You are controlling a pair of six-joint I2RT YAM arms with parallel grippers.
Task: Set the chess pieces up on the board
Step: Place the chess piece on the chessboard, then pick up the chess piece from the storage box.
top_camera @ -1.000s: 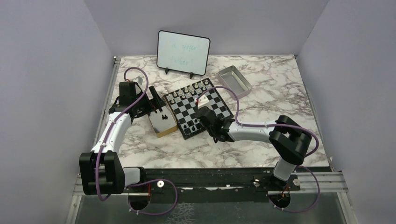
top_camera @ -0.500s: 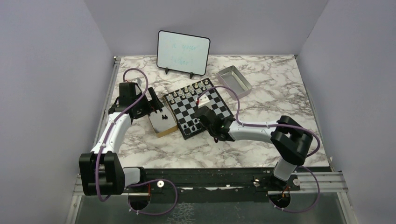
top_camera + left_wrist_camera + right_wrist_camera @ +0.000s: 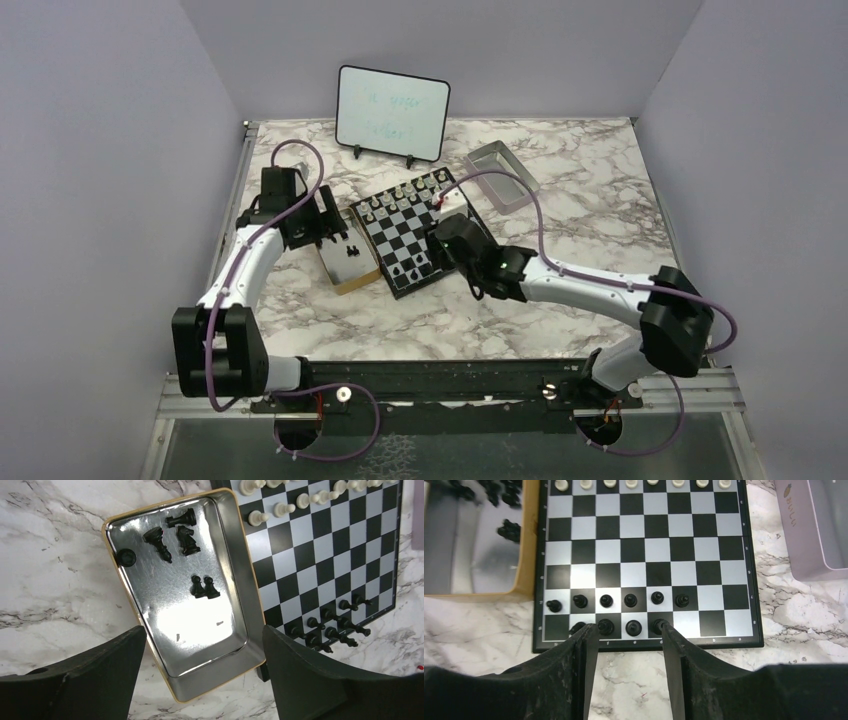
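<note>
The right tool (image 3: 629, 628), released with fingers apart, hovers well above black chess pieces (image 3: 630, 600) lined along the lower edge of the board (image 3: 644, 550) at frame centre; the left tool (image 3: 202, 645), spread wide and empty, hangs above the tan box (image 3: 165, 605) of loose pieces just left of the board

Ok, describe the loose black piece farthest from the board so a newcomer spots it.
Beside the chessboard lies a tan-rimmed box with a shiny metal floor. Against its wall away from the board sits one black piece, alone and round from above; the others form a trio and a pair.
</note>
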